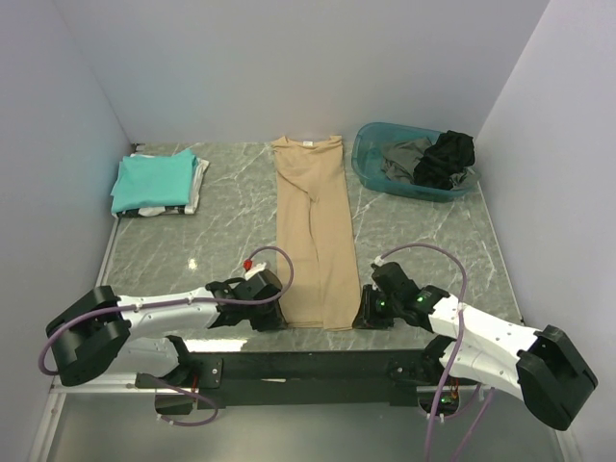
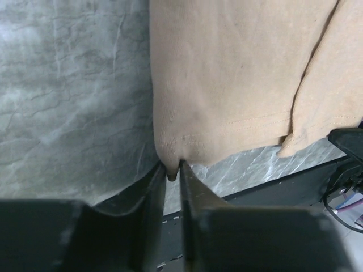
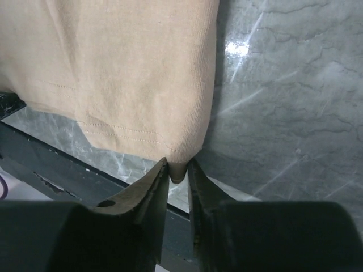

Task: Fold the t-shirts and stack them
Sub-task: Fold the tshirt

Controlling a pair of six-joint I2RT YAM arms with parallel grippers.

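Note:
A tan t-shirt [image 1: 313, 231], folded into a long narrow strip, lies down the middle of the marble table, its neck label at the far end. My left gripper [image 1: 272, 316] is shut on the near left hem corner [image 2: 171, 167]. My right gripper [image 1: 366, 316] is shut on the near right hem corner [image 3: 179, 170]. Both corners are pinched between the fingertips at table level. A folded teal t-shirt [image 1: 152, 180] lies on a white one [image 1: 195, 188] at the far left.
A teal plastic basket [image 1: 371, 168] at the far right holds dark grey and black garments [image 1: 443, 159]. The table's near edge and a black frame rail [image 1: 318, 366] lie just below the grippers. White walls close in the table.

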